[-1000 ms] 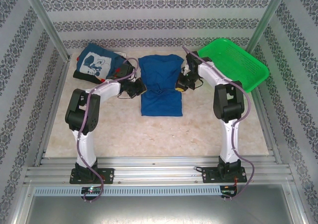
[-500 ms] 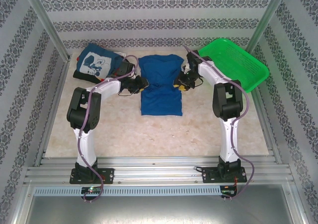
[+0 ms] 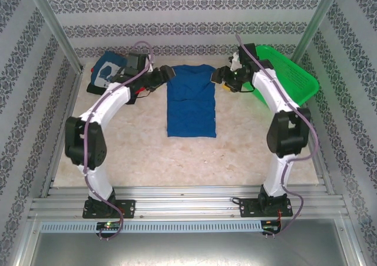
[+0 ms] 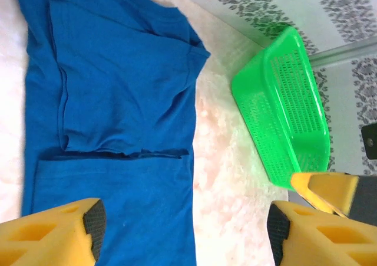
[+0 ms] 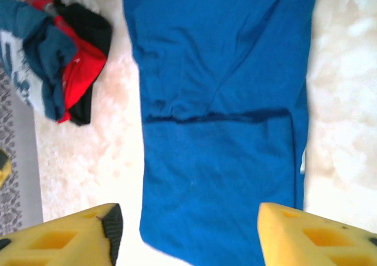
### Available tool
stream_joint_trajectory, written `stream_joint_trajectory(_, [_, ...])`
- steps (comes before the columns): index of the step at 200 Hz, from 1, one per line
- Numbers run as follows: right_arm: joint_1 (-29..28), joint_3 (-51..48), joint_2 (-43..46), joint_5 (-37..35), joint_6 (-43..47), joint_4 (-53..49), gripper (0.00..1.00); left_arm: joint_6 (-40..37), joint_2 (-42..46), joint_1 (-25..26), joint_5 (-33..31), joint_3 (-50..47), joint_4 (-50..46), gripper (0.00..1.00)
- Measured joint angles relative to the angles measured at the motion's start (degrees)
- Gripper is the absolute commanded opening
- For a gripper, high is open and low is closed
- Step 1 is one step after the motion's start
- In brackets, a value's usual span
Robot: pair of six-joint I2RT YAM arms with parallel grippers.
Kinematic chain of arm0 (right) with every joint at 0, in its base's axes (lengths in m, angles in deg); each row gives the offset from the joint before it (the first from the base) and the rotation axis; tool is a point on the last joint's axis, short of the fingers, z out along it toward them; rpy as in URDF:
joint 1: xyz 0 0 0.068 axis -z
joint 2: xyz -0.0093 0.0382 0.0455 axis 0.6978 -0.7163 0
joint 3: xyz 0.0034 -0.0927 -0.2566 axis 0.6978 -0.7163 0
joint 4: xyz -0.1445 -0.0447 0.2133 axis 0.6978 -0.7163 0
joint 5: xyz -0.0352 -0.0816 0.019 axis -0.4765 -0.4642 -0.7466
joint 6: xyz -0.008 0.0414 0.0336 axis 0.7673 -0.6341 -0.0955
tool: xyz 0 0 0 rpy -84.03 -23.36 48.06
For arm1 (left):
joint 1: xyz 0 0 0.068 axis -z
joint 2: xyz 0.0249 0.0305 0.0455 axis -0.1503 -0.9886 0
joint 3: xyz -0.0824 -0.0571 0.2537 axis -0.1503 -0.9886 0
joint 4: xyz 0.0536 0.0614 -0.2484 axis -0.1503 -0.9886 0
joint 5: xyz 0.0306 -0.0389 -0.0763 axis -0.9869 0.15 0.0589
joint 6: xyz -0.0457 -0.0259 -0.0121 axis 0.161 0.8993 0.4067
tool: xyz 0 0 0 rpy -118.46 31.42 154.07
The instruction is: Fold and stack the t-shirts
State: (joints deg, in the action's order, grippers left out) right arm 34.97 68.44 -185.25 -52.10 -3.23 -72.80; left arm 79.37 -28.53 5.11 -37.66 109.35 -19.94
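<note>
A royal-blue t-shirt (image 3: 190,104) lies flat in the middle of the table, its sleeves folded in over its body so it forms a long rectangle. My left gripper (image 3: 166,74) hovers at its far left corner, open with nothing between the fingers. My right gripper (image 3: 218,76) hovers at the far right corner, also open and holding nothing. In the left wrist view the blue shirt (image 4: 118,101) lies below the open left gripper (image 4: 182,233). The right wrist view looks down on the blue shirt (image 5: 218,130) from the open right gripper (image 5: 188,236).
A pile of other t-shirts (image 3: 112,72) sits at the back left, navy with a white graphic on top; red (image 5: 82,71) and black cloth (image 5: 88,24) show under it. A green mesh basket (image 3: 285,71) stands tilted at the back right, close behind the right arm.
Both grippers went from shut to open, letting go of the blue shirt's sides. Both moved up and away from mid-shirt toward its far corners. The shirt stays flat.
</note>
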Motion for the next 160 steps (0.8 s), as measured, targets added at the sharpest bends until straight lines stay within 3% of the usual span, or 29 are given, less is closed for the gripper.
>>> stream_joint_trajectory(51, [-3.4, -26.5, 16.4, -0.2, 2.0, 3.0, 0.71, -5.6, 16.5, 2.4, -1.1, -20.4, -5.6, 0.74])
stream_joint_trajectory(93, [-7.9, -46.3, 20.9, 0.3, -1.4, 8.4, 0.71, -1.2, 22.8, 5.0, 0.7, -40.7, -3.2, 0.72])
stream_joint_trajectory(160, [-8.2, -50.1, 16.4, 0.8, -5.8, 18.3, 0.69, 9.2, 14.4, 8.4, 1.7, -44.9, 12.2, 0.69])
